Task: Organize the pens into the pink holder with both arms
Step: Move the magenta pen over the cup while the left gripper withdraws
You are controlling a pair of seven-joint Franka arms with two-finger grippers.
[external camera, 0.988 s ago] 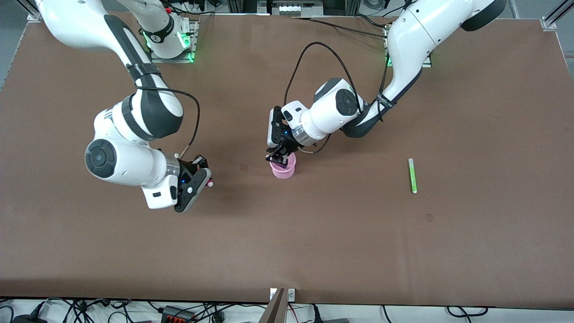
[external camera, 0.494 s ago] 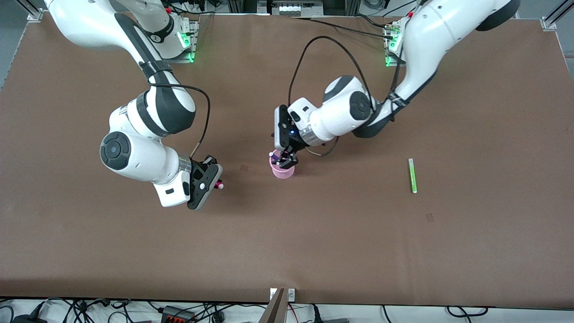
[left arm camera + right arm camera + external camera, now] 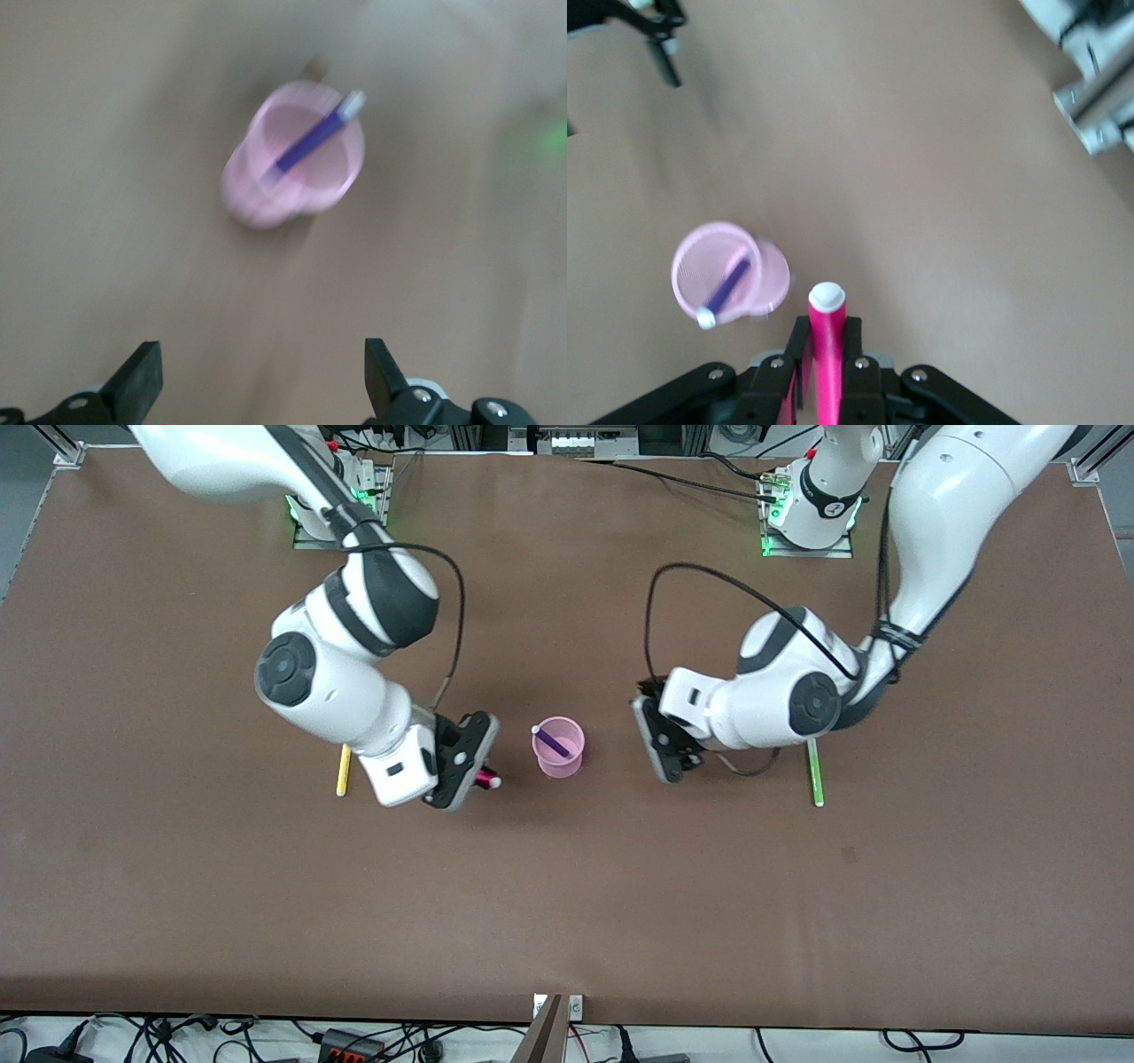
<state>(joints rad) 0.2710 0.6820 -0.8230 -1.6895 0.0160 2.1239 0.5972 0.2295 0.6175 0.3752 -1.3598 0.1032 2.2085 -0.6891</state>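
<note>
The pink holder stands mid-table with the dark purple-blue pen leaning inside it. My right gripper is shut on the magenta pen, just beside the holder on the right arm's side. In the right wrist view the magenta pen stands between the jaws, with the holder close by. My left gripper is open and empty over bare table beside the holder, toward the left arm's end. The left wrist view shows the holder and purple pen ahead of the open fingers.
The yellow pen lies on the table beside the right arm's wrist. The light green pen lies beside the left arm's wrist, toward the left arm's end. Brown table surface surrounds the holder.
My left gripper has left the purple pen in the holder and pulled away toward the left arm's end. My right gripper has carried the magenta pen toward the holder, uncovering the yellow pen.
</note>
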